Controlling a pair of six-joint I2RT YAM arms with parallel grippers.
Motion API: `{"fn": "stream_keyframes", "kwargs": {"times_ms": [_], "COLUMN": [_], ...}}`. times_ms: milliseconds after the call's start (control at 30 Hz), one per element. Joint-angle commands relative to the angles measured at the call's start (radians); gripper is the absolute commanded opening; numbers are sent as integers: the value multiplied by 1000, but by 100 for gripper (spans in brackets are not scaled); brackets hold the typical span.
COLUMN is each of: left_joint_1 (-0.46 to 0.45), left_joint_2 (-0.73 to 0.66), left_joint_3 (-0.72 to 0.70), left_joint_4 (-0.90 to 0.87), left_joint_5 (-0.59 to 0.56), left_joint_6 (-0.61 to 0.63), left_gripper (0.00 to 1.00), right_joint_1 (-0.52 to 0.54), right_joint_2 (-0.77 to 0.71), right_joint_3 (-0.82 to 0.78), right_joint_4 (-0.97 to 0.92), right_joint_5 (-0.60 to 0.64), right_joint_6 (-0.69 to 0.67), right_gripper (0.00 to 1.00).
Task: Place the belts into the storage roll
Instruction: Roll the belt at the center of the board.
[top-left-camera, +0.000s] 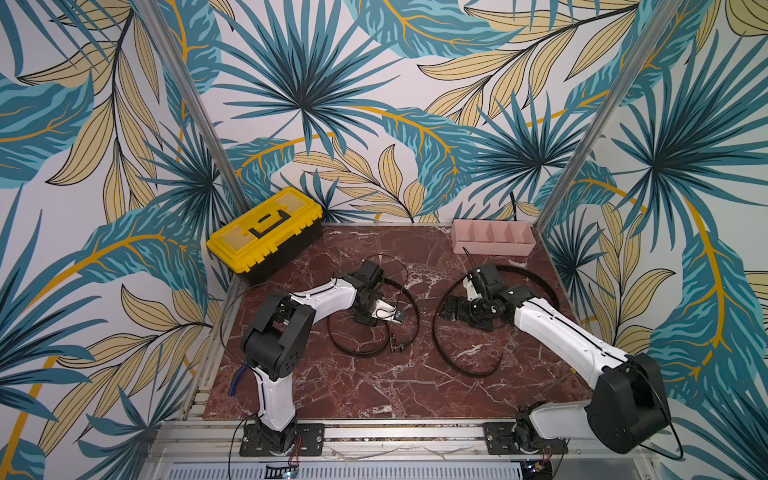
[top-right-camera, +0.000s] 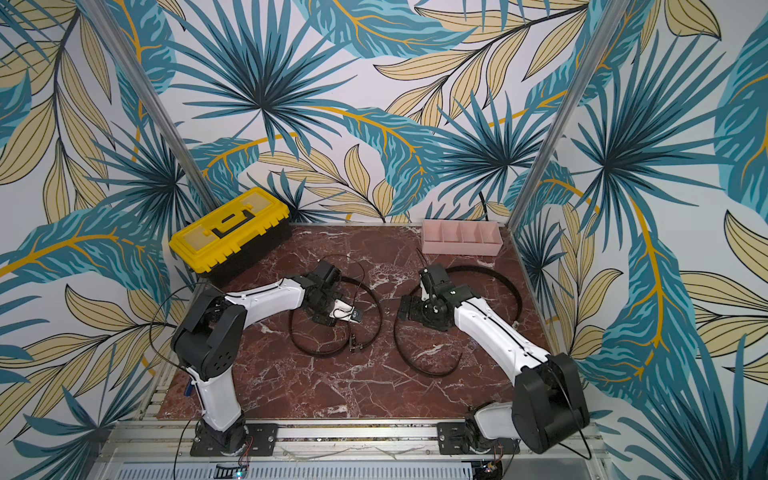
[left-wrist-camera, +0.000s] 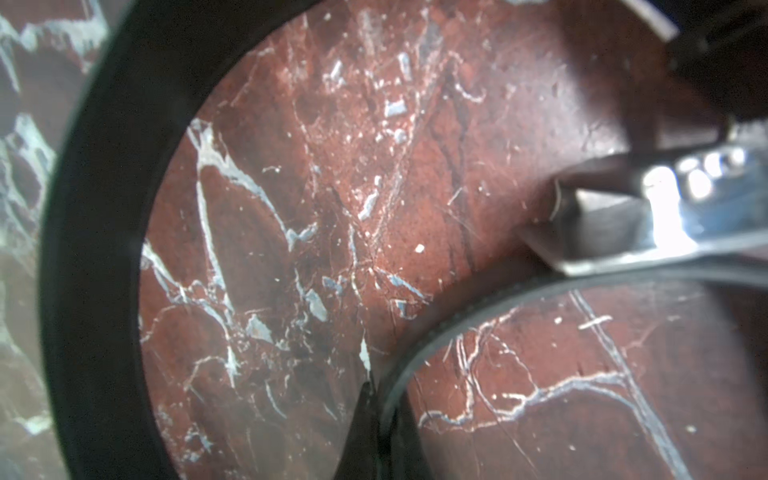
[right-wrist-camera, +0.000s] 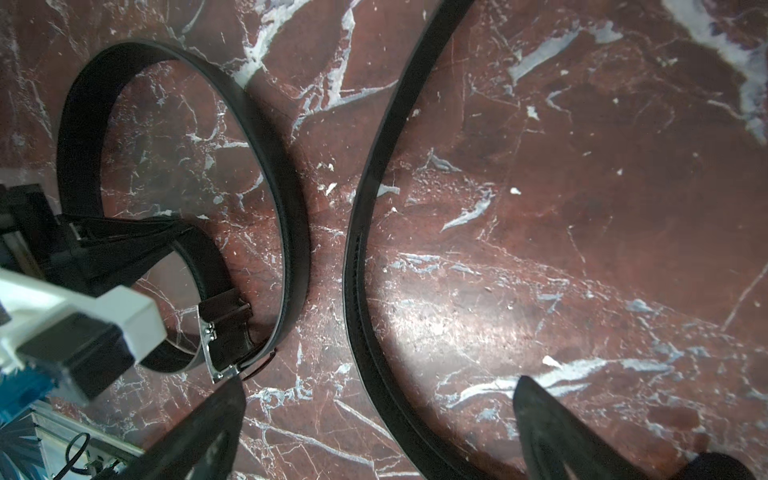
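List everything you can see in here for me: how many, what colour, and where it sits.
left belt: one, black, loose loop mid-table, with a metal buckle
right belt: one, black, wider loose loop beside it
storage tray: one, pale pink, four compartments, far right corner of the table
toolbox: one, yellow lid on black base, far left corner
table: one, red-brown marble pattern
walls: teal and yellow leaf print, around the table
left arm: one, white and black, mounted at the near edge
right arm: one, white and black, near edge
left gripper: one, black, closed, seemingly pinching the left belt
right gripper: one, black, open, straddling the right belt
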Motion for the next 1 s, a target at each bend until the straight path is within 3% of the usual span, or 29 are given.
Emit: {"fn": "stream_keyframes", "kwargs": {"times_ms": [0,133,333,467,800,967], "left_joint_1": [-6,-8,2,4,3,3], "left_joint_2": [-28,-56,-122,-92,12,32], "left_joint_3": [-42,-61,-67,-19,20,24], "left_joint_4": [-27,-41,-86,-153,-176,-168], "left_joint_5": [-13,-52,-47,-49,-57,-103], "left_joint_6": [-13,-91,-357,-578,-975,-1215], "left_gripper": [0,0,0,0,0,0], "right_joint_1": [-4,-3,10,40,139,144], "right_joint_2": [147,332,512,571,710,767], "right_joint_3": [149,302,446,501,678,725], "right_joint_4": [14,11,-14,-20,-93,-88], "right_joint_5": [-31,-92,-124,-111,34,86], "right_joint_6": [-37,-74,-102,-109,-130,-156], "right_gripper": [99,98,91,89,87,77]}}
